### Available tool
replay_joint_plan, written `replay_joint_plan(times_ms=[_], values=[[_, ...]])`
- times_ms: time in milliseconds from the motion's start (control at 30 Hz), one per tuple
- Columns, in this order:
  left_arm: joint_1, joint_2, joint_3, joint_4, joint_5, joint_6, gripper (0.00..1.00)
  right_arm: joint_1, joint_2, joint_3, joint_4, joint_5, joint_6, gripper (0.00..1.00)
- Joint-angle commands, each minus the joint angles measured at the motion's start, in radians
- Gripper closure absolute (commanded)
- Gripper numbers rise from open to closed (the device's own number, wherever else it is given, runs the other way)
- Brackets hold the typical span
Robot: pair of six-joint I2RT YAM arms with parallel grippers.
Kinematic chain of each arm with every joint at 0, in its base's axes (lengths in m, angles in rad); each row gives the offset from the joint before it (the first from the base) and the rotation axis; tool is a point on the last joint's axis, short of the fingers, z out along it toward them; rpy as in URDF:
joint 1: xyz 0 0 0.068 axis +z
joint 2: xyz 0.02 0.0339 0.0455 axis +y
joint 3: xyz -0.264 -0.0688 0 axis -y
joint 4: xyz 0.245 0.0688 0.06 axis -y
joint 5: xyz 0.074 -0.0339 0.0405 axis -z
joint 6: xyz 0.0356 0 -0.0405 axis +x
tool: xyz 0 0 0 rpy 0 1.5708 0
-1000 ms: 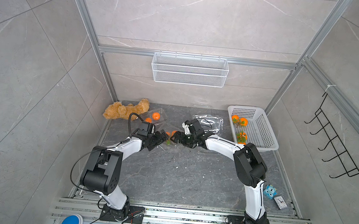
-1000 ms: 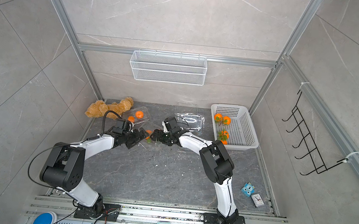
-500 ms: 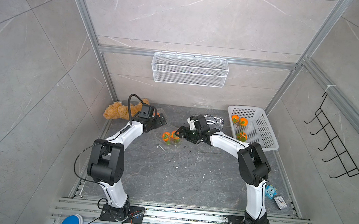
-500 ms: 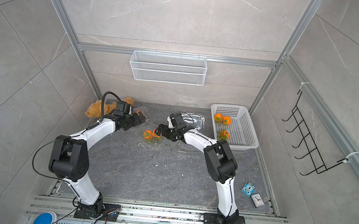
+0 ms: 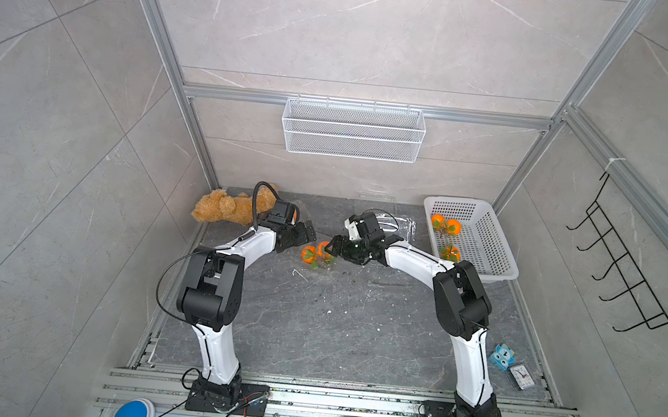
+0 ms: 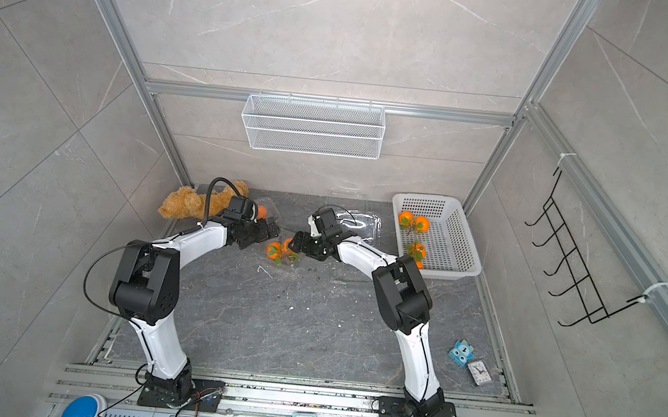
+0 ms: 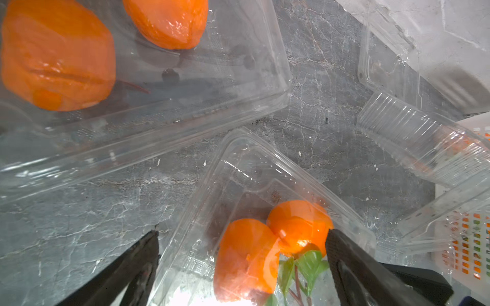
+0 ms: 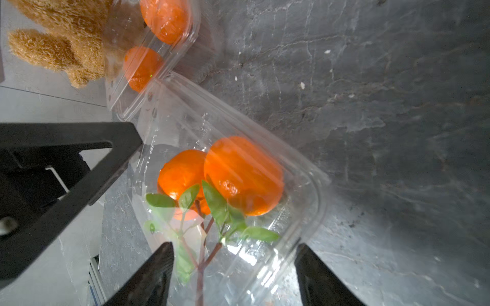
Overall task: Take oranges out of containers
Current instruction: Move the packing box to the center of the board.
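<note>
Change: the left gripper (image 5: 305, 234) has moved back slightly toward the far wall, off the middle container (image 7: 246, 169). That container's two oranges (image 5: 315, 253) are now uncovered in both top views.
Left gripper state: the jaws are spread wide and hold nothing. It stands just left of the middle container, between it and the teddy bear (image 5: 221, 207).
Right gripper (image 5: 334, 252) state: it remains at the right end of the middle container. In the right wrist view the jaws stand apart on either side of that end, with the leafy stems (image 8: 212, 238) between them. No squeeze on plastic or fruit is visible.
Middle container: it lies on the floor near the centre, with both oranges touching each other inside. The lid appears swung back, but the clear plastic makes this uncertain.
Far-left container (image 7: 191, 106): it lies against the teddy bear and holds two more oranges (image 7: 55, 58).
Emptied containers (image 7: 413, 143): clear shells lie far right of centre, beside the white basket (image 5: 499, 271).
Basket contents: several oranges (image 5: 445, 224) with leaves.
Meaning for task: judged about half done. With the left arm clear, the right gripper has free access to the stems or the fruit.
Risk: the thin shell may lift with the fruit while nothing holds it down.
</note>
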Motion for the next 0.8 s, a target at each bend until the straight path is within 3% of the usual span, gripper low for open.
replay_joint_plan(times_ms=[0,333,467,767], values=[[-0.028,-0.072,-0.052,0.036,0.049,-0.018,0.01,0.015,0.000,-0.005,-0.002,-0.030,-0.021,0.29],[-0.054,-0.268,-0.240,0.059,0.045,-0.088,0.01,0.033,-0.130,-0.223,0.100,-0.033,-0.024,0.31],[-0.050,-0.278,-0.171,-0.121,-0.102,-0.082,0.01,0.007,-0.180,-0.271,0.124,-0.033,-0.016,0.27],[-0.049,-0.183,-0.094,-0.127,-0.062,-0.087,0.00,-0.024,-0.175,-0.293,0.231,-0.111,0.067,0.12]])
